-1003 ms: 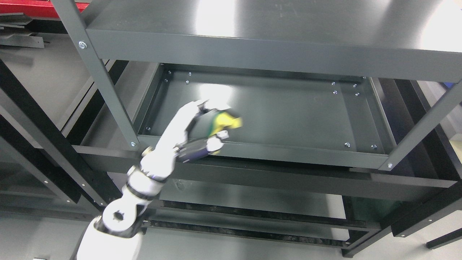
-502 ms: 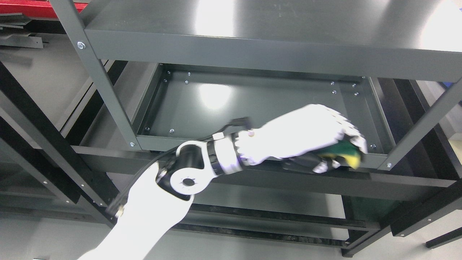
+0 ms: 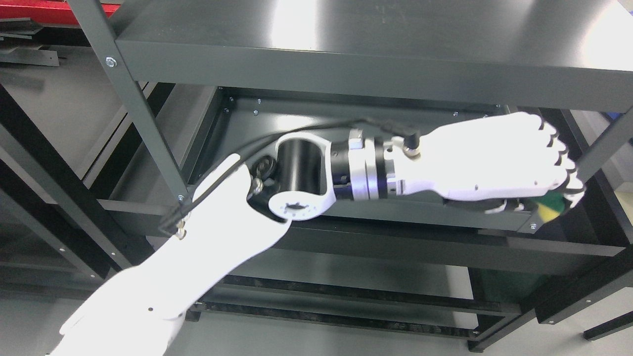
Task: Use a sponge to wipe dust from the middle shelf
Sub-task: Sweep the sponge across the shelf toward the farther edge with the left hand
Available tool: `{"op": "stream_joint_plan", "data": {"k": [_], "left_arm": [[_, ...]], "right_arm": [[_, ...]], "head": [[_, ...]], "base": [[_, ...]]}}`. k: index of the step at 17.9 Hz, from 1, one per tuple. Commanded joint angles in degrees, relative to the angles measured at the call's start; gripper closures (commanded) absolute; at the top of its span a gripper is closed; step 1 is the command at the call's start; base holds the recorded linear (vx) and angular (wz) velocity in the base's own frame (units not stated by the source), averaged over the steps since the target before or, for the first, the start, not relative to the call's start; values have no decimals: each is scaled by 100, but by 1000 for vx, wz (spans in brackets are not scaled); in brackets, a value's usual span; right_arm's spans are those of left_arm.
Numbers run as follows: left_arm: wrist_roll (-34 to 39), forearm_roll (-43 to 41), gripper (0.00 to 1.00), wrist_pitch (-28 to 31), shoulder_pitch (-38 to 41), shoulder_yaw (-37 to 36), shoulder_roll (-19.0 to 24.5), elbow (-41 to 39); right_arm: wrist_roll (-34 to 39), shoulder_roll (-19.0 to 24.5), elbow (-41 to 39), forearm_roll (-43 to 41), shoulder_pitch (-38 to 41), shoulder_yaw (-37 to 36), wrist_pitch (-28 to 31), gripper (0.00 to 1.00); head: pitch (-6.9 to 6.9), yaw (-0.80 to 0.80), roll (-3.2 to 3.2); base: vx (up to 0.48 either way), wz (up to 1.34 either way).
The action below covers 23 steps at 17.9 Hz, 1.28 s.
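My left arm reaches in from the lower left and stretches across the middle shelf [image 3: 296, 123], a dark grey metal tray with bolts at its corners. The white left hand [image 3: 554, 193] lies palm down at the shelf's front right corner, fingers curled over a green and yellow sponge [image 3: 550, 207]. Only a small part of the sponge shows beneath the fingertips, at the right front post [image 3: 593, 153]. The hand and forearm hide much of the shelf's right and front parts.
The top shelf [image 3: 346, 44] overhangs the middle one closely. A slanted grey post [image 3: 133, 104] stands at the front left corner. Lower shelf rails [image 3: 356, 277] run below. Dark frames of other racks stand to the left and right.
The left hand swept the sponge from the shelf's left front across to the far right front corner, and the arm stretched out farther over the shelf.
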Motion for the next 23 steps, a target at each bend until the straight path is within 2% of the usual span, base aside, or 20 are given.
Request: {"op": "stream_joint_plan", "data": {"k": [1,3,8,13,17,18,19,23], "left_arm": [[21,-1038,100,-281,-834,-36,50,837],[21,-1214,100,-465,-1045,166,50,934],[-223,-1321,100,-1159,-994,816,50,856],[-1795,-1154,100,-1284,-309,2826,50,355],[-3114,135,100,-1284,307,3997,50,-224],[-3186,460,100,-1284,369,4069,158,-409],[-3187,707,100,-1284,396,4122,456,-524],[-3187,1876,100,-1284,492,4596,1863,-700]], "right_arm": [[-5,-100,-100,0,0,-2,0,0],[-5,-100,-100,0,0,-2,0,0],[-5,-100,-100,0,0,-2,0,0],[-5,-100,-100,0,0,-1,0,0],[-5,-100,-100,0,0,-1,0,0],[-5,-100,-100,0,0,7,0,0],[-5,-100,-100,0,0,-1,0,0],[-5,-100,-100,0,0,-2,0,0]], "head": [[0,0,0],[0,0,0],[0,0,0],[0,0,0],[0,0,0],[0,0,0],[0,0,0],[0,0,0]], "base": [[0,0],[0,0],[0,0],[0,0],[0,0],[0,0],[0,0],[0,0]]}}
